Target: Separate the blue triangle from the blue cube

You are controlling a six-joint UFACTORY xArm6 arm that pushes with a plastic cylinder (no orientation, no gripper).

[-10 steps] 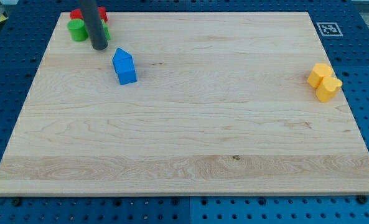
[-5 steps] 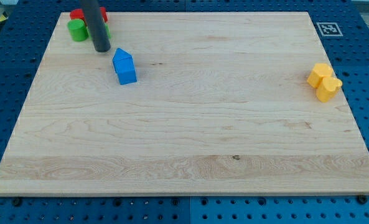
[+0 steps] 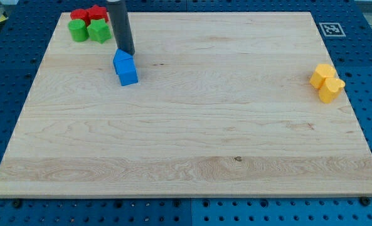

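Observation:
The blue triangle and the blue cube sit touching each other at the upper left of the wooden board, the triangle toward the view's top. My tip stands right at the triangle's top edge, just above and slightly right of it, seemingly touching. The dark rod rises from there out of the view's top.
Two red blocks and two green blocks cluster in the board's top left corner, left of the rod. Two yellow blocks sit together near the right edge. A marker tag lies off the board's top right corner.
My tip has moved to the view's right, from left of the blue pair to just above the blue triangle. The red and green blocks are now uncovered. The blue blocks have not moved.

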